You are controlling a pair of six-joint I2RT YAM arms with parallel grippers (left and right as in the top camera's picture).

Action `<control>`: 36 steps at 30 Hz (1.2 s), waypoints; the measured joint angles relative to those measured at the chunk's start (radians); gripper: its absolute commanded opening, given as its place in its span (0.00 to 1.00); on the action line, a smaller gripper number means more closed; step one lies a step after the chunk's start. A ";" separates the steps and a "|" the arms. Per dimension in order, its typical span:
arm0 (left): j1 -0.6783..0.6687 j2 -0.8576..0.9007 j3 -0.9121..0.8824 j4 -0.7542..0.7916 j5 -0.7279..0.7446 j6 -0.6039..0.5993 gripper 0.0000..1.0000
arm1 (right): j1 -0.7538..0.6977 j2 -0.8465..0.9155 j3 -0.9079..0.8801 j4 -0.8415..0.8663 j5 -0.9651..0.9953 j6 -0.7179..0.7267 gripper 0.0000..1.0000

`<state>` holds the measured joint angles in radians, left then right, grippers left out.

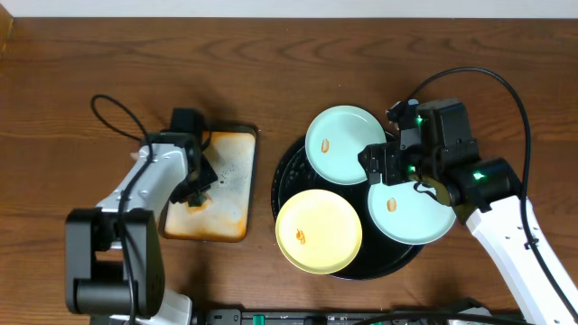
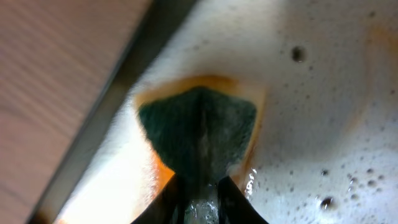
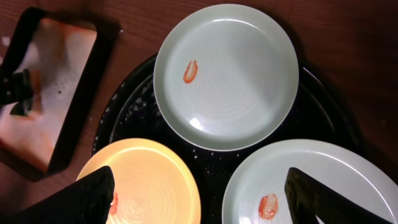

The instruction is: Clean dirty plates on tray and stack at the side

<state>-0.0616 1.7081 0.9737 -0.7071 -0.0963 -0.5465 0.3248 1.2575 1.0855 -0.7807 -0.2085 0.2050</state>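
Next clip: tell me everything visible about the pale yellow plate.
The pale yellow plate is small, round, smooth and glossy, with faint concentric rings in its well. It lies flat on the black tray, at its near left, reaching the rim. One orange smear sits near its left side. Nothing rests on it.

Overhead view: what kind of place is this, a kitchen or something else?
Probably a lab bench set up as a dishwashing test, not a real kitchen: a bare wooden table, dirty plates on a black tray, and a soapy tray where the left gripper pinches a green sponge.
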 measured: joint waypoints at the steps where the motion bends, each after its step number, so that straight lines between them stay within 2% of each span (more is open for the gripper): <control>1: -0.010 0.011 0.000 0.010 -0.006 0.005 0.14 | 0.000 0.000 0.000 -0.001 0.000 0.000 0.84; 6: -0.064 0.058 0.003 0.027 -0.064 0.031 0.08 | 0.000 0.000 0.000 -0.001 0.000 0.000 0.84; 10: -0.078 0.059 0.003 0.031 -0.073 0.064 0.07 | 0.000 0.000 0.000 -0.001 0.000 0.000 0.84; 20: -0.098 0.006 0.050 0.008 0.117 0.169 0.07 | 0.000 0.000 0.000 -0.001 0.000 0.000 0.85; 28: -0.100 -0.167 0.084 0.001 0.162 0.198 0.08 | 0.000 0.000 0.000 0.000 0.000 0.000 0.86; 36: -0.118 -0.165 0.082 0.036 0.200 0.299 0.07 | 0.000 0.000 0.000 0.000 0.000 0.000 0.87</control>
<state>-0.1795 1.5429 1.0561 -0.6708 0.1032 -0.2474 0.3248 1.2575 1.0855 -0.7811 -0.2085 0.2050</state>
